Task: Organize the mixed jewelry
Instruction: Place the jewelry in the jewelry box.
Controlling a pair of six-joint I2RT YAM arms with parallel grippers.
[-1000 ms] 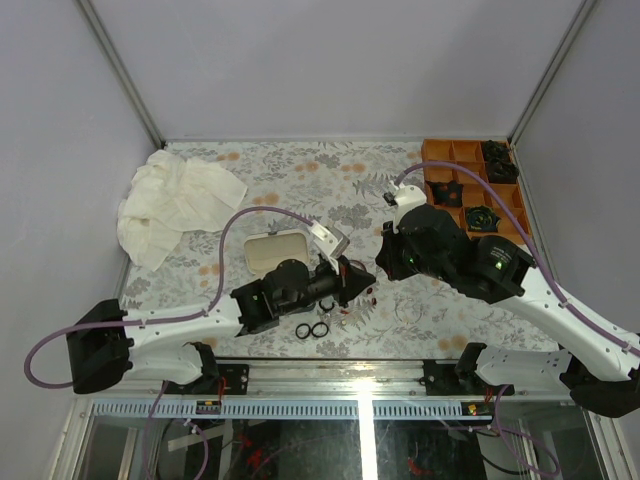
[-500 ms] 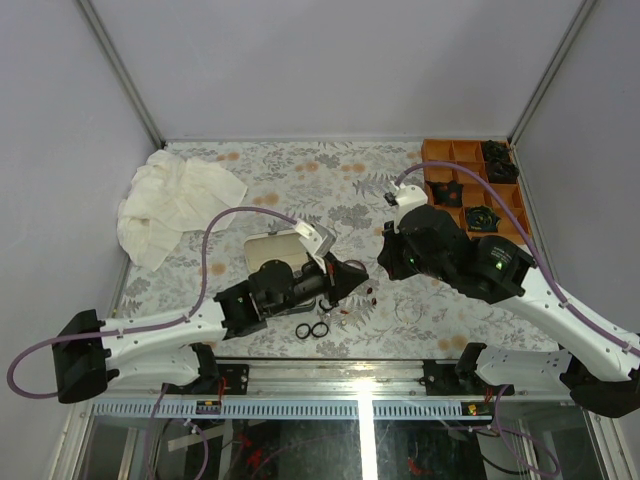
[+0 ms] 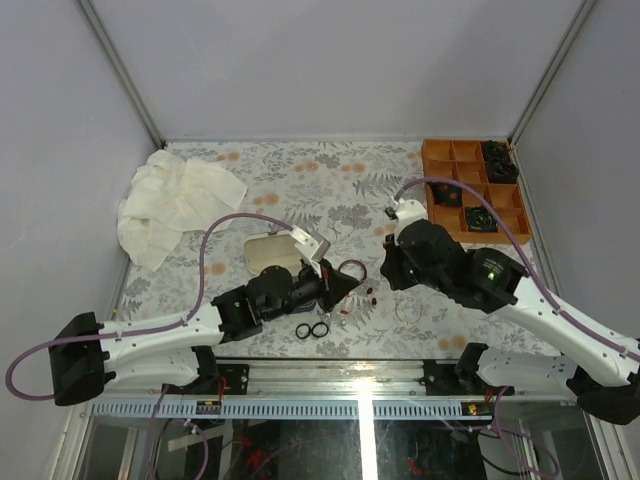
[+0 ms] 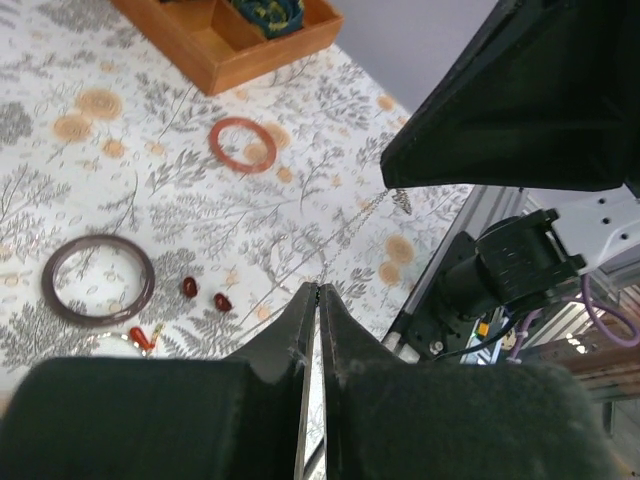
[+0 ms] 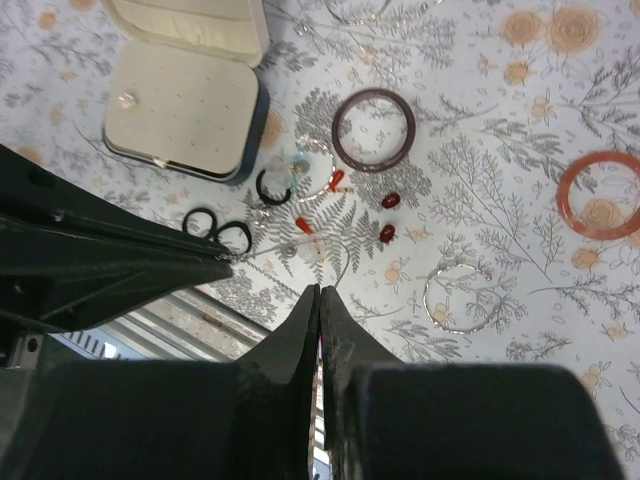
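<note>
While both arms hover well above the floral tabletop [image 3: 300, 175], they hold a thin silver chain between them: the left gripper [image 4: 316, 298] has its two fingers pressed together with only a hairline seam between them, and the right gripper [image 5: 319, 298] is closed the same way. The mixed jewelry lies scattered on the table between the two arms, near the front edge: a dark bangle [image 5: 338, 130], an orange-red bangle [image 5: 562, 195] well apart from it, a thin silver hoop [image 5: 455, 297], small black rings [image 5: 235, 237] and tiny red pieces [image 5: 391, 200] (too small to tell beads from earrings). An open navy case [image 5: 185, 90] with cream lining sits just beside the cluster; an orange divided tray [image 3: 436, 152] stands at the far right corner. The step looks like handling a chain already picked up. To do it well, each gripper should probably keep its hold on the chain until it is untangled or placed, and keep clear of the other arm, since both wrists crowd the same small patch.
</note>
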